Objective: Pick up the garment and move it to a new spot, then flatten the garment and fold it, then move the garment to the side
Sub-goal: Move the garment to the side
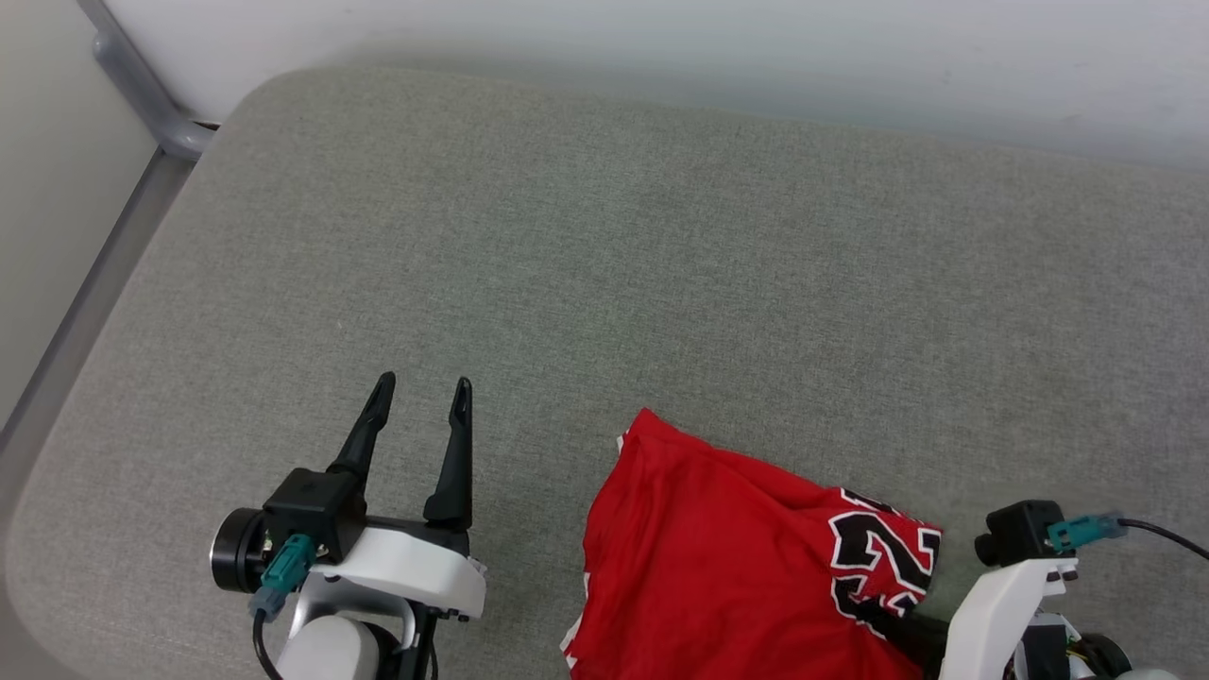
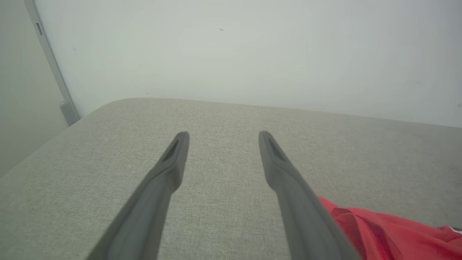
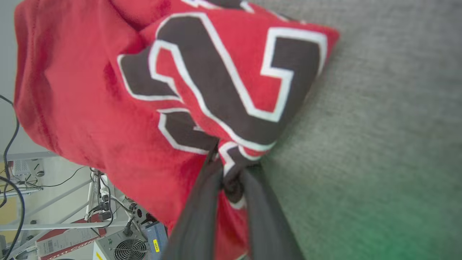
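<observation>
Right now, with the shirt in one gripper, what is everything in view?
shirt: one, red with black-and-white numbers, bunched at the cushion's near edge
cushion: one, grey, under the shirt
wall: one, pale, behind the cushion
metal bar: one, grey, far left corner
fan unit: one, white, lower left of right wrist view
left gripper: one, dark fingers, open over bare cushion
right gripper: one, dark fingers, shut on the shirt
</observation>
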Robot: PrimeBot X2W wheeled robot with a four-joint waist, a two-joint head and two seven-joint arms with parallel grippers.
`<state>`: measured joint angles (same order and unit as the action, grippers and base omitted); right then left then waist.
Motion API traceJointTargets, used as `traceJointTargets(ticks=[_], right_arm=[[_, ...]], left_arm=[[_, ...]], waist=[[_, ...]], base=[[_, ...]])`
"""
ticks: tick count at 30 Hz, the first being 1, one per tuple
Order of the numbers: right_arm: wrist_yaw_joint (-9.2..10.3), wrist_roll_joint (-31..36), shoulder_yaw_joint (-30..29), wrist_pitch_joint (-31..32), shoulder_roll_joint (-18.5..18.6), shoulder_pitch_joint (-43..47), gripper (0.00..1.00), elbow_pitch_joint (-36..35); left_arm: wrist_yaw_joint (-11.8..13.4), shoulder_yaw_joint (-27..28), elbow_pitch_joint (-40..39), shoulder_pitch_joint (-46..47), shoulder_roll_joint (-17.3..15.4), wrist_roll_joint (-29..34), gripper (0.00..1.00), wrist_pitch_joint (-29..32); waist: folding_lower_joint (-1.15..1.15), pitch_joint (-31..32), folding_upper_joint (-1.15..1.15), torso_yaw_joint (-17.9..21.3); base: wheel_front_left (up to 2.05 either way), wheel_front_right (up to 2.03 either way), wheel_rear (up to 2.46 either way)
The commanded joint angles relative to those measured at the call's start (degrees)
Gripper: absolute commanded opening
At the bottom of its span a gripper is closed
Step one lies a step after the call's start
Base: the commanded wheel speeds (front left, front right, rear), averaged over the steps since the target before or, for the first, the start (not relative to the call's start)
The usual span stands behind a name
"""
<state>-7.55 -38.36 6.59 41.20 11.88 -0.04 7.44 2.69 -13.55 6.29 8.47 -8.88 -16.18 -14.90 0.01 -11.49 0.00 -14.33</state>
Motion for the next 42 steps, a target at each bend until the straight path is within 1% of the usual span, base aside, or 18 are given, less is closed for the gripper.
traceJointTargets(ticks=[1,7,12,16,21,26,31,35,39,40,42], right_arm=[[0.12,-0.1,1.5,0.8,-0.6,0.8,0.00,1.8],[0.12,-0.1,2.7,-0.6,1.0,0.3,0.00,0.4],[0.11,1.5,3.1,-1.0,3.1,0.4,0.00,-1.3],[0.10,3.3,2.7,-0.2,4.9,0.9,0.00,-1.6],[0.10,4.4,0.2,0.6,7.8,0.1,0.00,-1.3],[0.08,5.2,-3.5,0.3,9.2,-2.9,0.00,-1.5],[0.08,6.5,-5.1,-1.8,10.2,-10.1,0.00,0.3],[0.10,8.2,-6.9,-3.6,11.9,-16.4,0.00,3.3],[0.09,9.5,-10.5,-5.3,13.1,-22.5,0.00,7.0],[0.09,9.5,-10.5,-5.3,13.1,-22.5,0.00,7.0],[0.09,10.2,-12.8,-6.2,13.9,-25.5,0.00,9.1]], left_arm=[[-0.3,0.4,0.3,0.3,0.1,0.6,1.00,-0.4],[-1.3,1.3,1.7,-1.5,0.2,1.8,1.00,-0.4],[-2.0,1.7,1.8,-3.3,-0.5,2.7,1.00,-0.4],[-2.0,1.9,1.3,-4.8,-1.1,3.1,1.00,-0.3],[-2.0,1.8,0.4,-5.4,-1.6,3.4,1.00,-0.3],[-2.3,1.1,-0.9,-3.1,-1.6,3.9,1.00,-0.3],[-2.5,0.5,-2.8,0.2,-2.4,4.8,1.00,0.1],[-3.0,-0.1,-4.5,3.8,-3.1,6.0,1.00,0.9],[-3.5,-0.9,-6.4,7.4,-4.0,7.2,1.00,1.9],[-3.5,-0.9,-6.4,7.4,-4.0,7.2,1.00,1.9],[-3.8,-1.5,-7.3,9.2,-4.3,7.9,1.00,2.5]], waist=[[-0.01,0.3,0.00,0.2],[-0.01,4.1,0.00,1.5],[-0.01,7.2,0.00,4.4],[-0.01,8.6,0.00,8.6],[-0.01,8.4,0.00,15.4],[-0.01,5.1,0.00,21.0],[-0.01,-1.1,0.00,26.0],[-0.01,-6.3,0.00,28.2],[-0.01,-11.3,0.00,29.4],[-0.01,-11.3,0.00,29.4],[-0.01,-13.5,0.00,29.7]], base=[[0.00,0.00,0.00],[0.00,0.00,0.00],[0.00,0.00,0.00],[0.00,0.00,0.00],[0.00,0.00,0.00],[0.00,0.00,0.00],[0.00,0.00,0.00],[0.00,0.00,0.00],[0.00,0.00,0.00],[0.00,0.00,0.00],[0.00,0.00,0.00]])
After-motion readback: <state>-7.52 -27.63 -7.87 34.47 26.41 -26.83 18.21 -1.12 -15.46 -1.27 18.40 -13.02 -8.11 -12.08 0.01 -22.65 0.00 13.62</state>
